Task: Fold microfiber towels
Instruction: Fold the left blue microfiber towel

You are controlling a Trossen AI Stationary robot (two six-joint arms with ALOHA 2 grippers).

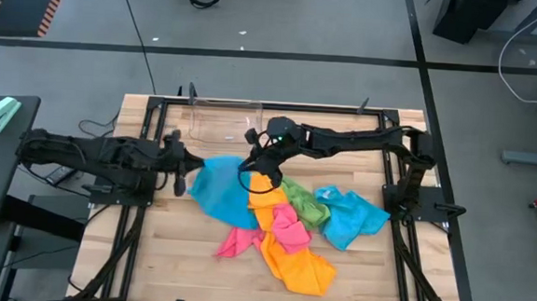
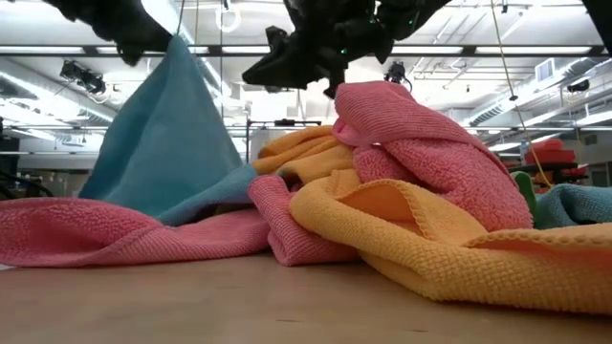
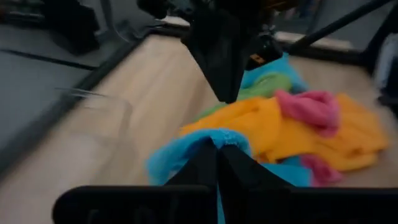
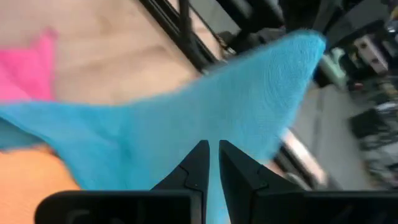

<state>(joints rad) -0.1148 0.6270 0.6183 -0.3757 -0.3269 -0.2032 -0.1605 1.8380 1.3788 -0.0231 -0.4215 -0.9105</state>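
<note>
Blue towel (image 1: pixel 217 190) hanging from left fingers (image 1: pixel 182 175), clamped on it, above worktop (image 1: pixel 169 256).

Left end effector (image 1: pixel 182 171) clamped, arm extended inward from the left. Right end effector (image 1: pixel 252 159) nearly closed, arm reaching across from the right.

Two blue towels lay on the table — one (image 1: pixel 217 189) at the left of the heap, one (image 1: pixel 350 217) at the right. There were one orange-yellow towel (image 1: pixel 292 259), one pink towel (image 1: pixel 285 228) and one green towel (image 1: pixel 306 205) — five cloths that could be counted, though overlaps may have hidden more. One clear plastic bin (image 1: pixel 219 121) stood behind them. Two grippers were present, the left gripper (image 1: pixel 179 175) and the right gripper (image 1: pixel 250 162).
</note>
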